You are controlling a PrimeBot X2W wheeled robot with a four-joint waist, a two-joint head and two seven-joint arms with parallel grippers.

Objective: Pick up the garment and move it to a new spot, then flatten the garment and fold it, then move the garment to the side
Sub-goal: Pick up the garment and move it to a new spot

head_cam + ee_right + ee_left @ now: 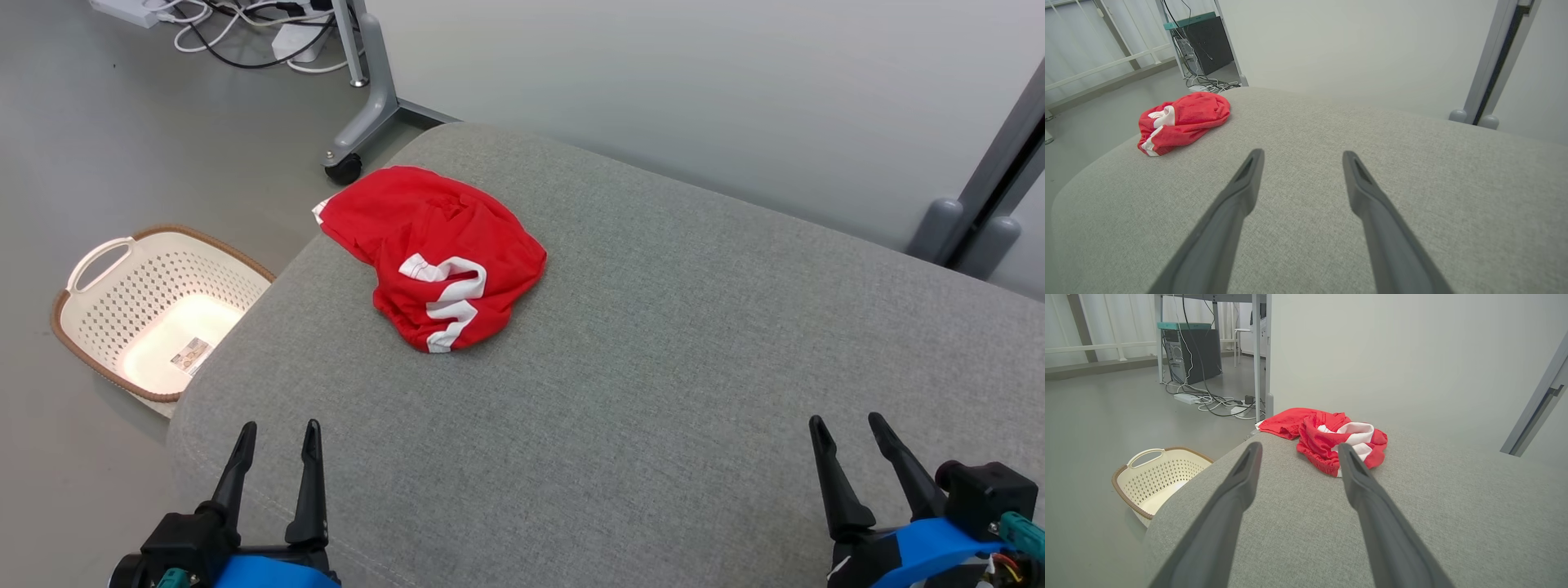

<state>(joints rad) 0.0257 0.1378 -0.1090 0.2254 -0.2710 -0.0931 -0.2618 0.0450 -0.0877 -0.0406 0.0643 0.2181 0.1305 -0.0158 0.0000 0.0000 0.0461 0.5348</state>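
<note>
office-like lab: computer tower, tangled floor cables, castered desk leg

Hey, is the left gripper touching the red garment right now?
Apart. In the head view a wide stretch of bare grey cushion lies between the open left gripper and the crumpled red garment.

Grey fabric cushion backs onto a plain pale wall. Smooth grey floor, cream basket on it, cables tangled by a wheeled desk leg, black PC further back.
</note>
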